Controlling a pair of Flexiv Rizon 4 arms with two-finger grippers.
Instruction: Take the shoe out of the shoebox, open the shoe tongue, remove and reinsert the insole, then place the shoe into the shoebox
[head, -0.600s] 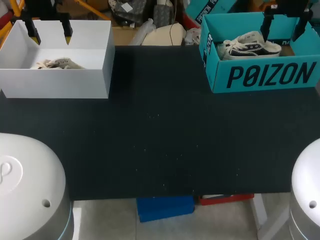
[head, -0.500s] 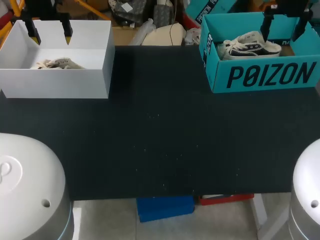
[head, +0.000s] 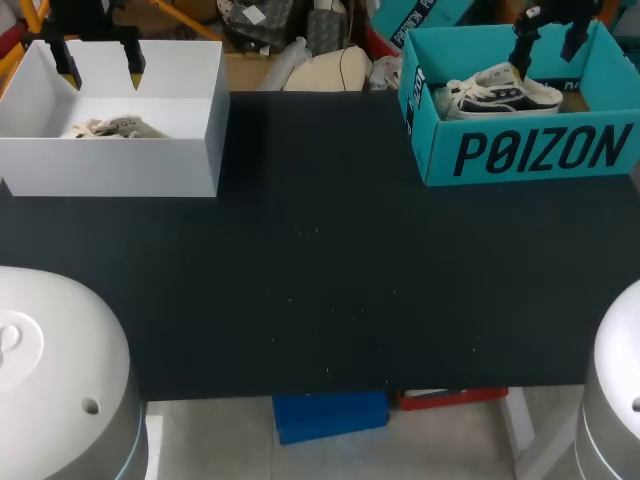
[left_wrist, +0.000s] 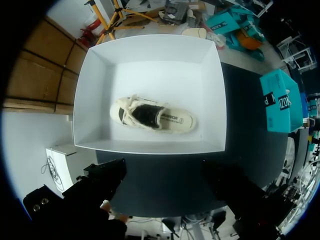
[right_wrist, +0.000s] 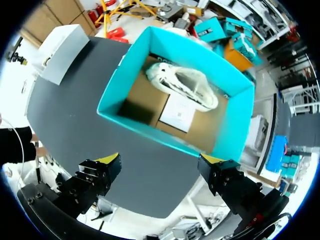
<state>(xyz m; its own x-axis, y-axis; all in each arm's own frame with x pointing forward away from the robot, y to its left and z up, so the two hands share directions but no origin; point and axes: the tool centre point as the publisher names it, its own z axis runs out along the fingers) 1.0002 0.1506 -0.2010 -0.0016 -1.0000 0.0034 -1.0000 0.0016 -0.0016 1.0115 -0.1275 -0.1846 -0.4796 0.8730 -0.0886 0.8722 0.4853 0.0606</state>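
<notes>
Shoe removal has not yet begun, by my reading. The black table (head: 320, 250) carries two open boxes along its far edge. One cream shoe (left_wrist: 152, 116) lies flat, opening upward, in the white box (head: 110, 165). A dark-and-white shoe (head: 500, 92) lies in the teal box (head: 520, 150). The left gripper (head: 101, 70) hangs over the white box and the right gripper (head: 547, 35) over the teal one. Each has its fingers spread wide with nothing between them, apparently poised for a downward reach.

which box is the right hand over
The teal box at the table's far right, holding a white and dark shoe. The right hand hangs open above it. The white box is under the left hand.
</notes>
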